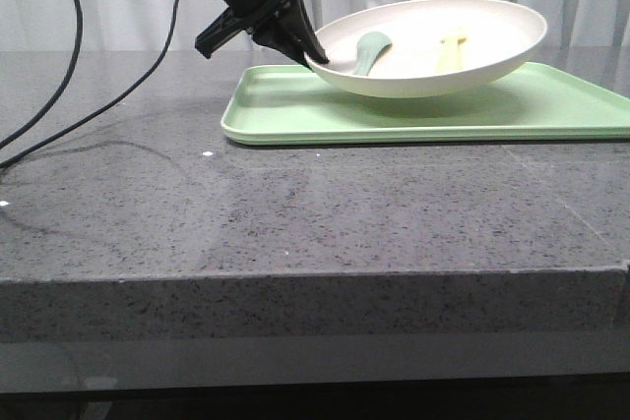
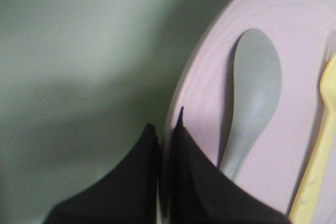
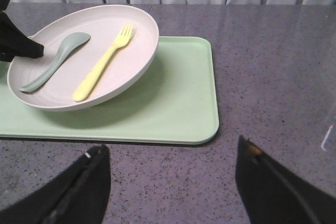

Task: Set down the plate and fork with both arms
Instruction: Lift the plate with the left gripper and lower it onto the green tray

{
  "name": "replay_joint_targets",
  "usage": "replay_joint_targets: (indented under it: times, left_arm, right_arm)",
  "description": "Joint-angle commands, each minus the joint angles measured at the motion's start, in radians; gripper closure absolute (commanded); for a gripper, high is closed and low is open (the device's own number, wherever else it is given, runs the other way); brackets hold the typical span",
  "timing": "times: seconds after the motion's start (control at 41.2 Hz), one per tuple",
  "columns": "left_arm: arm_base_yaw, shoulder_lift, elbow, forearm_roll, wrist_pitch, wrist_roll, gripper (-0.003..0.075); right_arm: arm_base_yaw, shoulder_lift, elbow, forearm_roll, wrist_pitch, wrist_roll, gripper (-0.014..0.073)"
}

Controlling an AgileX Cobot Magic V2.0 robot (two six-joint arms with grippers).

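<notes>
Pinching the plate (image 1: 433,51) rim, the left tool (image 1: 313,54) holds it tilted, fork (image 3: 102,62) inside.

The plate (image 3: 131,51) is being shown as a matte cream-white dish, smooth apart from faint concentric rings near its rim. The fork (image 3: 102,64) is being seen as pale yellow plastic with a dull, smooth finish, and the teal-green spoon (image 3: 55,61) as similar matte plastic. The light green tray (image 3: 178,108) is being rendered smooth with a soft satin sheen. The table (image 1: 295,223) is being shown as polished, speckled grey stone, faintly reflective. The left gripper's fingers (image 2: 199,182) are appearing matte black.
</notes>
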State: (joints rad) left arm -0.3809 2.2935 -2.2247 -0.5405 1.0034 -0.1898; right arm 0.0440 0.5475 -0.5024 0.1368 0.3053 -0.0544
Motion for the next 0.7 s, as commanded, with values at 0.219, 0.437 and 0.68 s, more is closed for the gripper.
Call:
replay_joint_targets:
  times: [0.219,0.437,0.68]
  left_arm:
    - [-0.019,-0.072,-0.037,-0.001,-0.019,-0.058,0.0736]
    - [-0.042,-0.062,-0.037,0.008,-0.025,-0.061,0.0645]
    - [-0.042,-0.067,-0.043,0.017,-0.04,-0.049,0.0419]
  right_arm:
    - [0.001,0.007,-0.039,-0.009,-0.077,-0.007,0.0064]
    - [0.001,0.007,-0.039,-0.009,-0.077,-0.007,0.0064]
    - [0.001,0.007,-0.039,-0.009,-0.077,-0.007,0.0064]
